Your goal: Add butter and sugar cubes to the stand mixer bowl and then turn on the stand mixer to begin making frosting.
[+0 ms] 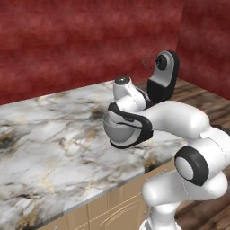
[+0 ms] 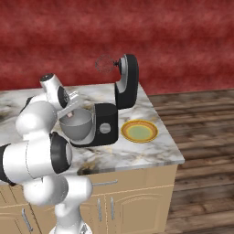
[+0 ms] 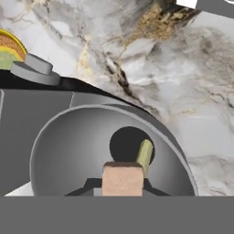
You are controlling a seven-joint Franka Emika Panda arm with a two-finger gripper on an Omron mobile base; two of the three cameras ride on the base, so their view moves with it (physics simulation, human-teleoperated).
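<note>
The stand mixer (image 2: 106,122) stands black on the marble counter, with its head (image 2: 128,80) tipped up and back and the wire whisk (image 2: 104,64) in the air. The grey metal stand mixer bowl (image 2: 77,127) sits on its base. My gripper (image 2: 69,112) hangs just above the bowl's rim and is shut on a small tan sugar cube (image 3: 122,180). In the hand view I look down into the bowl (image 3: 68,151); a pale yellow stick of butter (image 3: 145,155) lies on its bottom. The raised head (image 1: 164,76) also rises behind my arm in the left base view.
A flat yellow-rimmed plate (image 2: 139,131) lies on the counter right of the mixer, near the counter's right end. A round grey knob (image 3: 39,64) sits on the mixer column. Marble counter (image 1: 54,134) stretches to the left; a red wall stands behind.
</note>
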